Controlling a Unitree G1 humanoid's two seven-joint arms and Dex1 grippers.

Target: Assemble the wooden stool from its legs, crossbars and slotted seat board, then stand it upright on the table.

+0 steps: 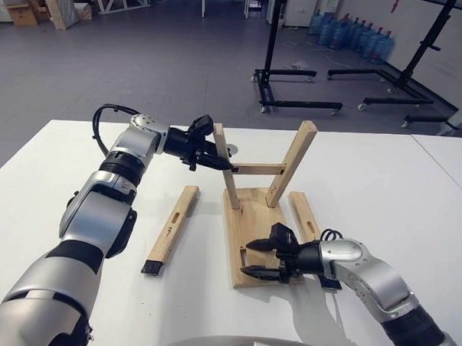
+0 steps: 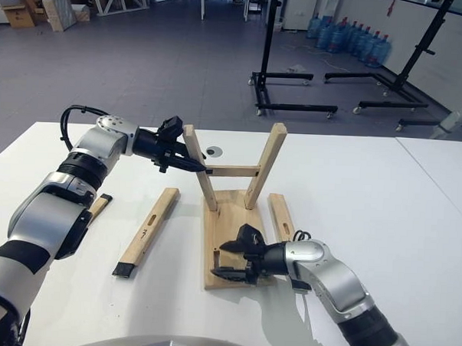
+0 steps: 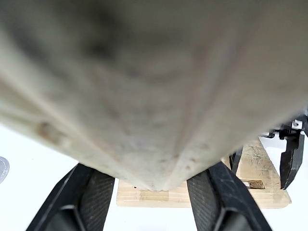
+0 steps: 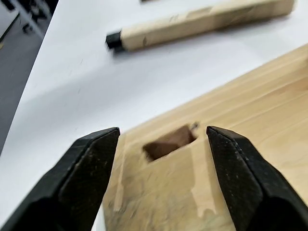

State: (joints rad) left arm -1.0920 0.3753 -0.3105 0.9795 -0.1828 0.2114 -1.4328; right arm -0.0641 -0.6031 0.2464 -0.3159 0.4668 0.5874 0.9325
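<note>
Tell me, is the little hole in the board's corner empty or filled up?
Empty. The slot near the seat board's corner is a dark open hole, and nothing sits in it.

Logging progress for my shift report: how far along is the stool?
Done: an H-frame, two legs and a crossbar, stands on the seat board. In hand: the left gripper clamps one frame leg; the open right gripper sits at an empty slot. Left: the left loose leg and right loose leg lie unfitted beside the board, then standing it upright.
</note>
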